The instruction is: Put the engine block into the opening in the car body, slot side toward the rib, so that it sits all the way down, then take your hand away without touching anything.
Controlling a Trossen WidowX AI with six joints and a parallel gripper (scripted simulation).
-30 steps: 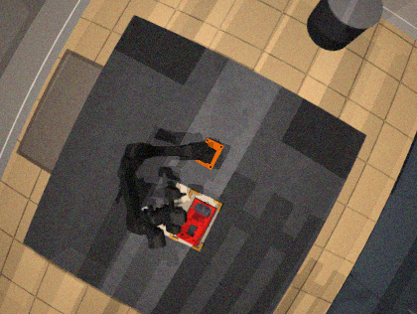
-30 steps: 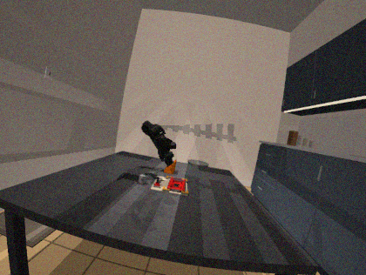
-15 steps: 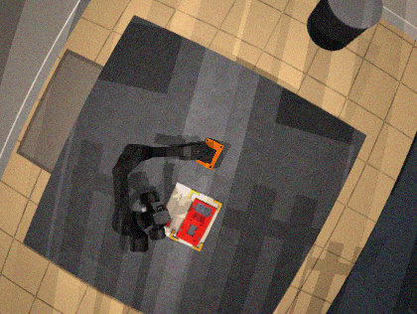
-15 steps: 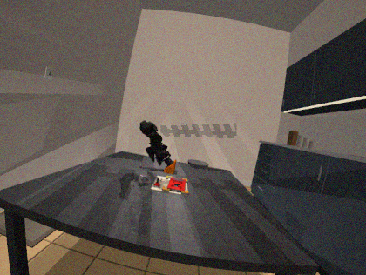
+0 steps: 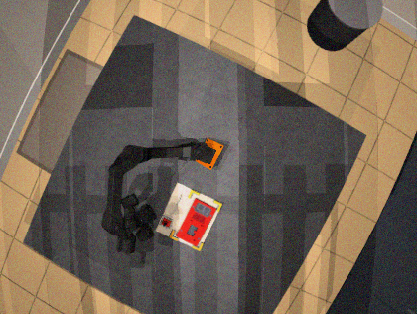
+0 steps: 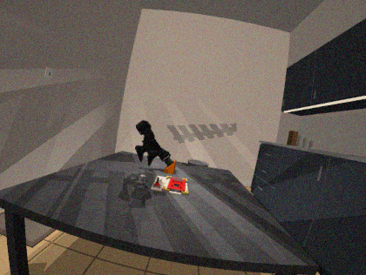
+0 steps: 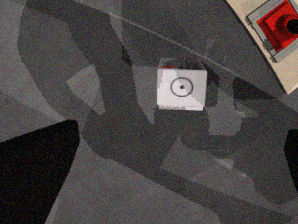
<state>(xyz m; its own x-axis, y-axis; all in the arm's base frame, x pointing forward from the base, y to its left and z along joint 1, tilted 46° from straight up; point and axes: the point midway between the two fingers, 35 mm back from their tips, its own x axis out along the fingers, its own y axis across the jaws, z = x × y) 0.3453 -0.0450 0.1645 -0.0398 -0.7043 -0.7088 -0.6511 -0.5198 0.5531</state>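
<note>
A small block [image 7: 181, 87], likely the engine block, stands on the table in the wrist view, its pale face with a ring and centre dot toward the camera. In the top view it is hidden under the arm. The red car body [image 5: 198, 219] [image 6: 178, 184] lies on a white board [image 5: 183, 191] at the right of the gripper. Two grey patches show in it; which is the opening, and the rib, I cannot tell. My gripper [image 5: 137, 217] [image 6: 145, 157] [image 7: 182, 137] is wide open and empty, above the table, with the block ahead of and between its fingers.
A red square fixture [image 5: 166, 222] [image 7: 280, 29] with a black knob sits at the board's near corner. Yellow corner brackets [image 5: 201, 246] surround the car body. The orange arm base [image 5: 216, 154] [image 6: 171, 169] stands behind the board. The board's edge lies to the upper right in the wrist view.
</note>
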